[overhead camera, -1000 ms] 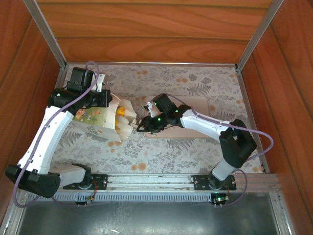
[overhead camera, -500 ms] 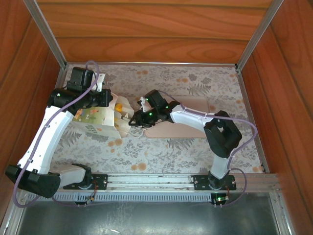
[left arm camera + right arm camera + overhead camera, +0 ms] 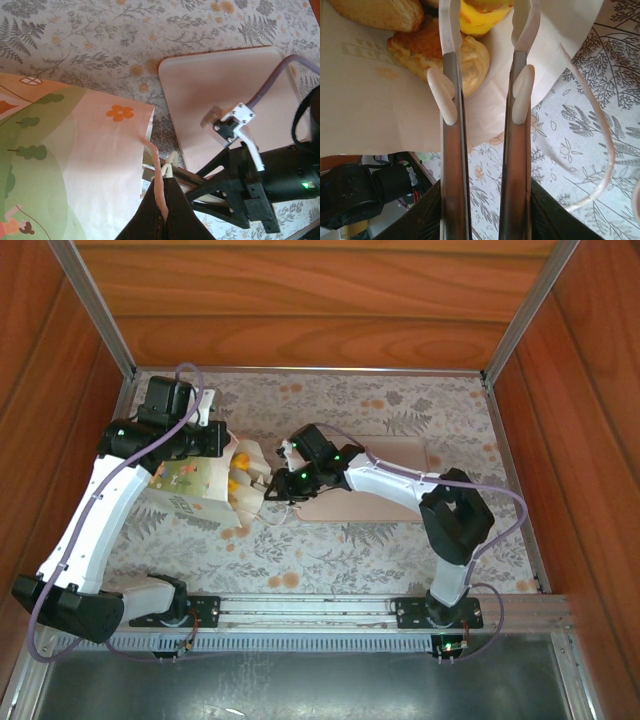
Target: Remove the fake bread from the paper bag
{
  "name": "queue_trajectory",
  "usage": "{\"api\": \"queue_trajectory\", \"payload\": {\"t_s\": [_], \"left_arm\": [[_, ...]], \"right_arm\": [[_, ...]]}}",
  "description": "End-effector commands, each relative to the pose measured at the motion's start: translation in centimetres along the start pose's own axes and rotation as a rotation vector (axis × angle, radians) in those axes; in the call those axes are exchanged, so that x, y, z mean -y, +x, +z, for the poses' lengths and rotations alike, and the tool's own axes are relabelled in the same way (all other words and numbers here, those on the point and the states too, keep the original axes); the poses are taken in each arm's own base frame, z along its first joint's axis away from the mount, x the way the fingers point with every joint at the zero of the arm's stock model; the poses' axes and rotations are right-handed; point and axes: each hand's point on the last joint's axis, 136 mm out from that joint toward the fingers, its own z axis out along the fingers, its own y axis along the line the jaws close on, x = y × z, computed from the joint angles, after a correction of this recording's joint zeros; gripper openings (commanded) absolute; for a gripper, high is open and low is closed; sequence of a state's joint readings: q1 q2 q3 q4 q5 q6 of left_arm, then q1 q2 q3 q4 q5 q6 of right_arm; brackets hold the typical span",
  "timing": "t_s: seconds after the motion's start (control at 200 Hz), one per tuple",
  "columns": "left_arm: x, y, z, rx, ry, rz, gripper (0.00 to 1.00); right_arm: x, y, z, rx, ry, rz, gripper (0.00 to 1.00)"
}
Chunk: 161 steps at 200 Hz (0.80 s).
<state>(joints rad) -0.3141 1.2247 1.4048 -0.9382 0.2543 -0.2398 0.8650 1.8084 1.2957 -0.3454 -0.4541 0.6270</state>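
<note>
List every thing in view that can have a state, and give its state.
tray: lying flat.
paper bag: on its side, mouth open toward the tray.
fake bread: inside the paper bag, near its mouth.
left gripper: shut on the cord handle.
right gripper: jaws apart, tips inside the paper bag's mouth.

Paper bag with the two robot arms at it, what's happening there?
The left gripper is shut on the thin pale cord handle of the cream-white paper bag with green print, holding it. The right gripper reaches into the bag's open mouth, jaws apart, toward the golden-brown toy bread inside. All the bread I can see is in the bag.
</note>
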Motion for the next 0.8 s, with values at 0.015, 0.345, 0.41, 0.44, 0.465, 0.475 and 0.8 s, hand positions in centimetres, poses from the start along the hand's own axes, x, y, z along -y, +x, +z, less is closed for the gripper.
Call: {"api": "queue_trajectory", "payload": {"t_s": [0.015, 0.345, 0.41, 0.44, 0.465, 0.475, 0.8], "left_arm": [[-0.6, -0.3, 0.5, 0.009, -0.022, -0.001, 0.00], [-0.6, -0.6, 0.8, 0.010, -0.022, -0.006, 0.00], [-0.5, -0.9, 1.0, 0.020, -0.016, -0.024, 0.00], [-0.4, -1.2, 1.1, 0.025, -0.010, -0.037, 0.00], [-0.2, -1.4, 1.2, 0.029, 0.003, -0.043, 0.00], [-0.1, -1.4, 1.2, 0.031, 0.007, -0.045, 0.00], [0.0, -2.5, 1.2, 0.080, 0.014, -0.043, 0.00]], "right_arm": [[-2.2, -0.7, -2.4, 0.046, 0.013, -0.086, 0.30], [-2.2, 1.6, -4.7, -0.041, 0.150, -0.180, 0.32], [-2.3, 2.0, -5.5, -0.042, 0.156, -0.188, 0.32], [-2.5, 2.1, -5.8, -0.042, 0.154, -0.195, 0.32], [-2.7, 2.3, -6.1, -0.042, 0.151, -0.203, 0.32], [-2.8, 2.3, -6.3, -0.042, 0.149, -0.206, 0.32], [-2.8, 4.1, -12.3, 0.018, 0.227, -0.227, 0.32]]}}
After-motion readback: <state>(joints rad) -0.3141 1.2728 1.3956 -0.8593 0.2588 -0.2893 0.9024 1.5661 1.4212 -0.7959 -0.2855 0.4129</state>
